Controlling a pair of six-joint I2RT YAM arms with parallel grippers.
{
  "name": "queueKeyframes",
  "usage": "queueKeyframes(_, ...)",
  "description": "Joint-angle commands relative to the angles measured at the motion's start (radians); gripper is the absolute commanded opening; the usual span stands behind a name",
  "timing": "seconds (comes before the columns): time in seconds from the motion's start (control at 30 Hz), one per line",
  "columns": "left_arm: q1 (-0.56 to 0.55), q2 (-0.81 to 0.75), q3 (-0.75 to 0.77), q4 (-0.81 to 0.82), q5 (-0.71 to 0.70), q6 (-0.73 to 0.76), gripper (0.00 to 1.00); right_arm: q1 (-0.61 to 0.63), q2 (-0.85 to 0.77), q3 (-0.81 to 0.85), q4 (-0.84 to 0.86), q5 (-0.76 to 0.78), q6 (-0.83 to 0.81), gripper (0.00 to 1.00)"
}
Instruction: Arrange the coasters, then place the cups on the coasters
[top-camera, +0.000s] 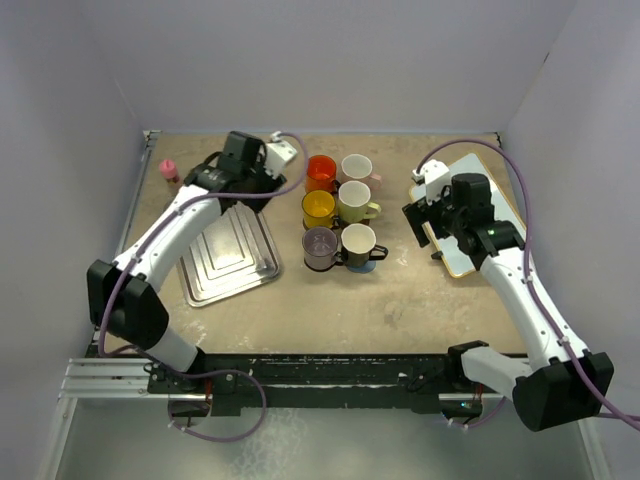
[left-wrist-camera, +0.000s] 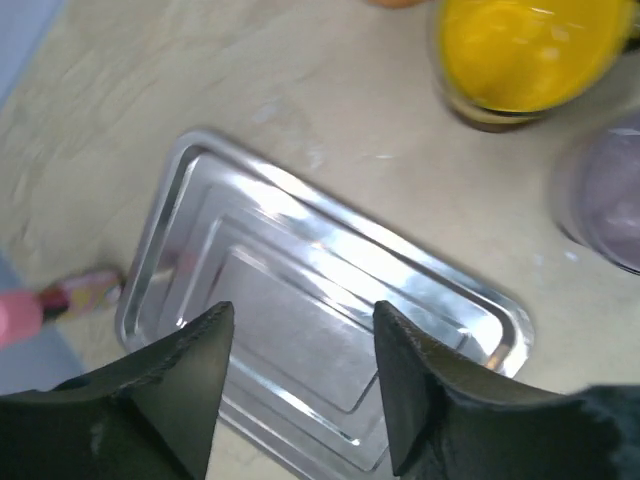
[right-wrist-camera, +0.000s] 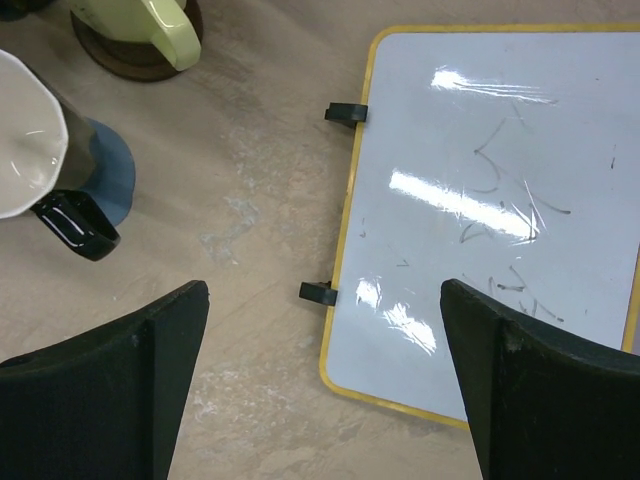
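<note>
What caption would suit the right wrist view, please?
Open right hand hovers by the whiteboard; black mug sits on blue coaster.

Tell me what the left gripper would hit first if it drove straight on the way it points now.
The silver tray. The left gripper points down at its stepped floor, jaws apart and empty, with nothing else in that line. How far above it hangs is unclear from these views.

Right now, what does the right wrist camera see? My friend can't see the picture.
The right pincer hangs wide open and empty above a beige table, with a yellow-framed whiteboard on the right. On the left, a black mug with a white inside sits on a blue coaster, and a pale green mug on a dark brown coaster.
</note>
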Motion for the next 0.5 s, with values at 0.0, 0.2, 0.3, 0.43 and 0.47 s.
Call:
queueKeyframes(0.0, 0.102, -0.136, -0.064, 0.185, -0.134, -0.113, 0.62, -0.004, 0.006, -0.008, 0.049, 0.067, 0.008, 1.0)
queueKeyframes(0.2, 0.166, -0.288, -0.184, 0.277, -0.207, -0.178, 0.82, -0.006, 0.013, -0.011, 0.057, 0.091, 0.021, 1.0)
queueKeyframes(0.3, 0.185, -0.353, -0.241, 0.317, -0.226, -0.194, 0.83, -0.006, 0.018, -0.013, 0.076, 0.128, 0.027, 1.0)
queueKeyframes(0.43, 0.2, -0.417, -0.326, 0.398, -0.293, -0.196, 0.83, -0.006, 0.031, 0.008, 0.058, 0.163, 0.049, 1.0)
queueKeyframes(0.47, 0.207, -0.434, -0.351, 0.417, -0.307, -0.196, 0.83, -0.006, 0.036, 0.018, 0.046, 0.165, 0.058, 1.0)
